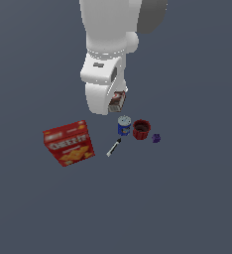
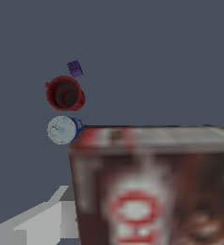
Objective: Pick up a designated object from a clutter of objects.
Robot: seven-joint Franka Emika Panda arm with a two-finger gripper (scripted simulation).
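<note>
The designated object, a small brown-red box (image 1: 118, 98) with white lettering, sits in my gripper (image 1: 115, 104) under the white hand, above the floor. In the wrist view the box (image 2: 152, 191) fills the lower right of the frame close up and blurred, with one grey finger (image 2: 39, 219) beside it. The jaws look shut on the box, though the hand and box mostly hide the fingertips. The rest of the clutter lies below: the red cracker box (image 1: 69, 143), black-white marker (image 1: 113, 147), blue can (image 1: 124, 125), dark red cup (image 1: 141, 129) and tiny purple piece (image 1: 156, 138).
The can (image 2: 62, 129), cup (image 2: 65, 94) and purple piece (image 2: 75, 68) stand in a row in the wrist view, beyond the held box. The flat dark grey floor (image 1: 187, 198) spreads all around the clutter.
</note>
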